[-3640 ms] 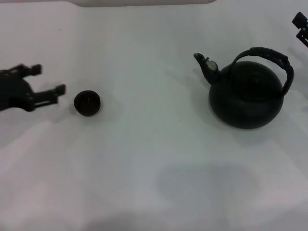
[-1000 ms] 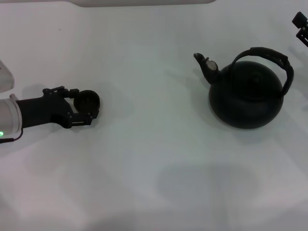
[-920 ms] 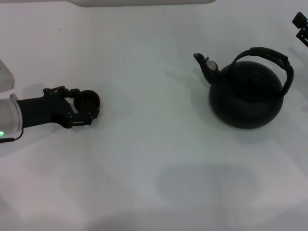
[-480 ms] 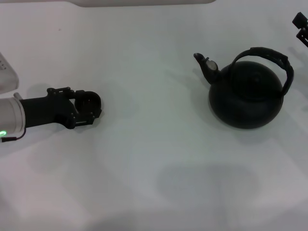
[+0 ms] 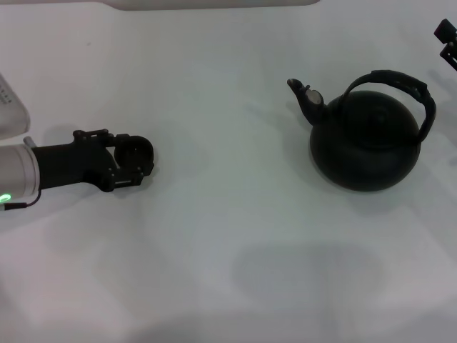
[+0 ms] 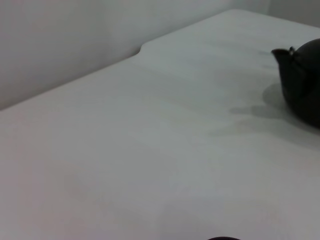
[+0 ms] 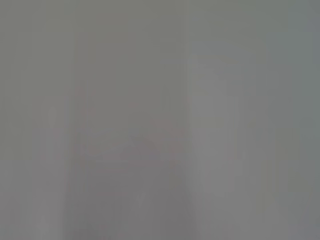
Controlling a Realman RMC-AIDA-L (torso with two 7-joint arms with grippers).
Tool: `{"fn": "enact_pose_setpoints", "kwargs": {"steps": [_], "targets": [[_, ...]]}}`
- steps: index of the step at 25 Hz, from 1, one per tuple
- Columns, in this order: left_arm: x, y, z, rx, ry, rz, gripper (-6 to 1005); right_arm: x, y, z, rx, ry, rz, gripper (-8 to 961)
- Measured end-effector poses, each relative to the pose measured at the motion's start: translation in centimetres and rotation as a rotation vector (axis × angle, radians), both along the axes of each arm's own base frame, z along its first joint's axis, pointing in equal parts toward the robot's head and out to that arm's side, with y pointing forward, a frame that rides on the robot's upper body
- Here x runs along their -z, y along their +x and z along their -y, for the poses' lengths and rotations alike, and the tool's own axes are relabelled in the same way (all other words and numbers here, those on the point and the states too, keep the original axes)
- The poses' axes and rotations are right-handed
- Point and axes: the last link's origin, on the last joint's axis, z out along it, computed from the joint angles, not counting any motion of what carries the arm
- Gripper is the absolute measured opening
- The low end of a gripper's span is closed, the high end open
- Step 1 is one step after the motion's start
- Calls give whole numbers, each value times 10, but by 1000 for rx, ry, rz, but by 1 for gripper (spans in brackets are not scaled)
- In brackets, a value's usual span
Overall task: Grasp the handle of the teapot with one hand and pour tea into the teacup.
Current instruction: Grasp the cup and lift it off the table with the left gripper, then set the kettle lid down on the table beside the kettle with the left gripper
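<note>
on a plain white counter [image 5: 235,214], the left gripper [image 5: 136,159] reaches in low from the robot's left side, its black fingers pinched around the tiny round dark handleless teacup [image 5: 134,149], one finger on the far side of the cup and one on the near side. the cup sits on the counter, well apart from the large round matte black teapot [image 5: 365,139], which stands upright toward the right with its short curved spout [image 5: 303,98] turned toward the cup.

the thick black arched handle [image 5: 400,89] spans the pot's domed lid, and nothing touches it. the right gripper [image 5: 446,36] shows only as a dark sliver at the far right edge of the head view, up and away from the pot; whether its fingers are spread or pressed together cannot be told, and its wrist view shows nothing but flat grey.

judged from this, the task is at an early stage: the cup is in the left gripper's hold, but the handle has yet to be grasped, the pot has not left the counter, and no tea has been poured. what probably remains is closing the wide gap between cup and spout, taking the handle, and tipping the pot.

a pale edge [image 5: 214,3] runs along the back of the counter. the stretch between cup and pot holds nothing that would block a move.
</note>
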Motion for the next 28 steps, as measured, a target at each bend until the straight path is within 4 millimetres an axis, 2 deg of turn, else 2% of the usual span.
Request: {"fn": "enact_pose_setpoints", "kwargs": {"steps": [10, 17, 28], "targets": [[-7, 19, -4, 76, -12, 7, 714, 0, 1, 1, 5, 0, 2, 749], [2, 38, -8, 169, -66, -25, 714, 0, 1, 1, 2, -3, 1, 748], [14, 72, -27, 280, -110, -44, 714, 2, -2, 1, -15, -9, 2, 748]]}}
